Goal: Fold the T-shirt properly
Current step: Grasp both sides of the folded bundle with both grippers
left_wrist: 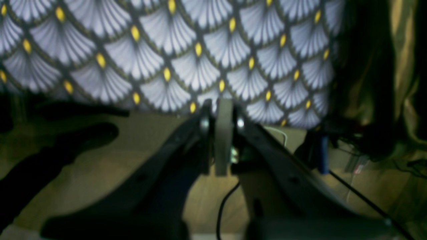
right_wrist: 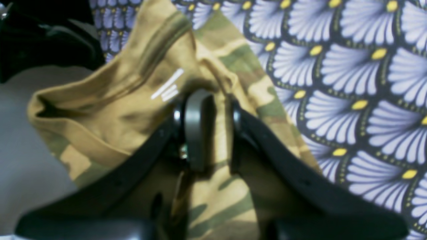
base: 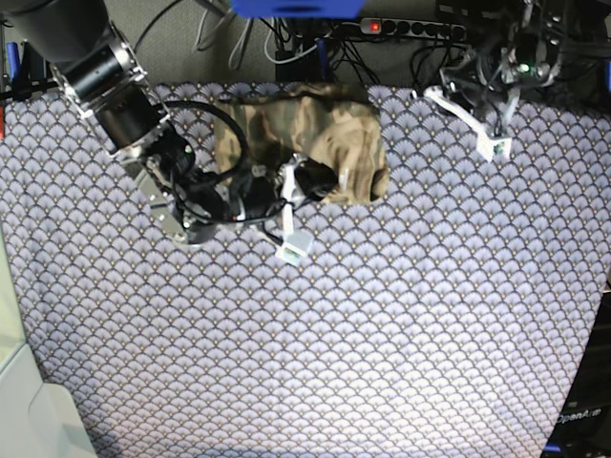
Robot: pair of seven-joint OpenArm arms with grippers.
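T-shirt (base: 305, 143): camouflage tan, olive, brown; lies bunched at the far edge of the bench (base: 382, 334), a little left of centre, on the purple scale-patterned cloth (base: 430, 286). Folded into a rough rectangle, creased, with a rumpled near edge.

Right end effector (base: 304, 181): reaches in from the left of the base view, its fingers at the shirt's near edge. In the right wrist view the right end effector (right_wrist: 208, 130) is part open above the T-shirt (right_wrist: 133, 110), holding nothing; cloth shows beyond the two pads. A small white printed mark shows on the tan inner face just beside the left pad. A hem stripe runs above it.

Left end effector (base: 496, 145): far right of the bench, well apart from the shirt, hanging over the patterned cloth. Left wrist view: left end effector (left_wrist: 223, 133) has its fingers brought together, nothing between them. View is dim and blurred; patterned cloth (left_wrist: 166, 50) fills the upper part.

Cables and a power strip (base: 401, 27) sit beyond the far edge.
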